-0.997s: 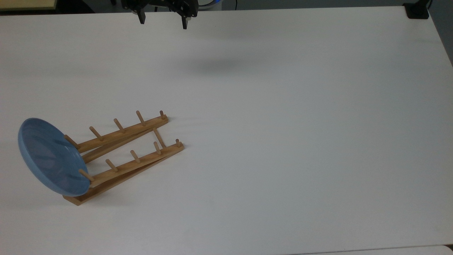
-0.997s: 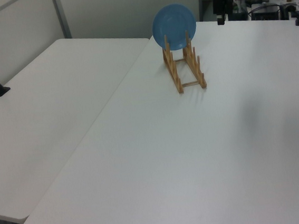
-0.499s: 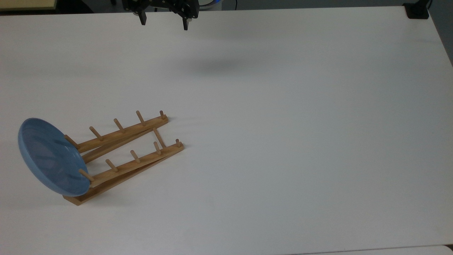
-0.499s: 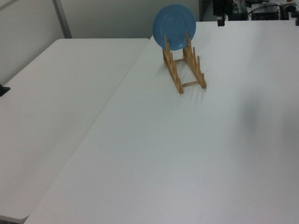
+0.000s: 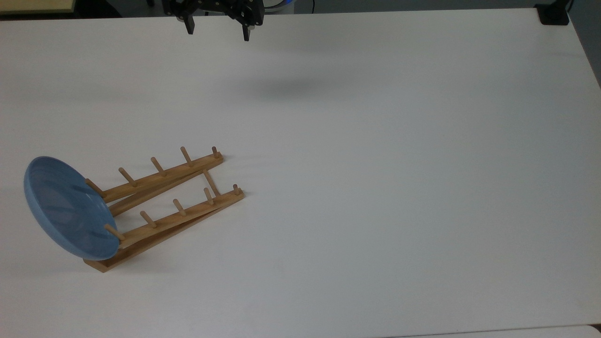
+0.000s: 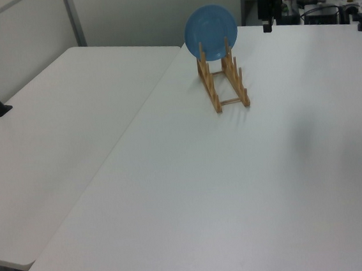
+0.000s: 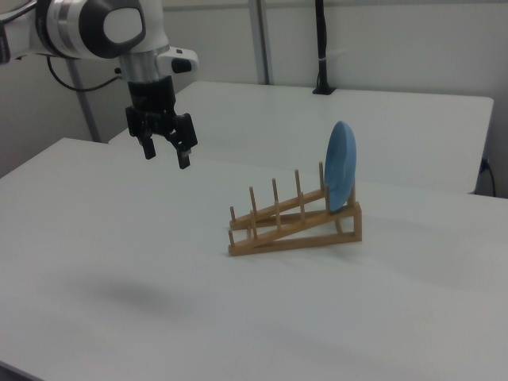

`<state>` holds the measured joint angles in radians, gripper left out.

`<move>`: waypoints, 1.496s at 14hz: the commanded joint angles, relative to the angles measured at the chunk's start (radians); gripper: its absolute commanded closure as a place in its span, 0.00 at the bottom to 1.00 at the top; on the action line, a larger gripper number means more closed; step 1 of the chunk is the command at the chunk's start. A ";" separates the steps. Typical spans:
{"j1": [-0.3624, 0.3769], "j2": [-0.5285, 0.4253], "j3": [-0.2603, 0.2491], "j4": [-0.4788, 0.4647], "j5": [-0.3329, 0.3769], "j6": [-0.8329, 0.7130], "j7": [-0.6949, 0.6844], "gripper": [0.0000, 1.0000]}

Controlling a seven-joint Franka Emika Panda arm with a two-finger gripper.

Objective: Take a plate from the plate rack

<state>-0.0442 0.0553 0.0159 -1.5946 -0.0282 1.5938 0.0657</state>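
Your gripper [image 7: 165, 155] hangs in the air with its two fingers spread apart, holding nothing, up by the far edge of the white tabletop [image 5: 375, 164] in the top view. The blue plate [image 5: 65, 209] stands on its edge in the wooden plate rack [image 5: 171, 206], at the raised end, near the top view's left edge.

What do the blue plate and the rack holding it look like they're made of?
The plate looks like glossy plastic or glazed ceramic: smooth light-blue surface with soft reflections; the look leaves open which. The plate rack looks like unpainted light-brown wood, matte, with round dowel pegs.
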 commanded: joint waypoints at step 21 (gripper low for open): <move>0.000 0.129 -0.013 0.036 -0.363 0.589 -0.026 0.01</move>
<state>-0.0447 0.1525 0.0161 -1.5653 -0.2968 2.0809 0.0565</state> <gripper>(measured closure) 0.000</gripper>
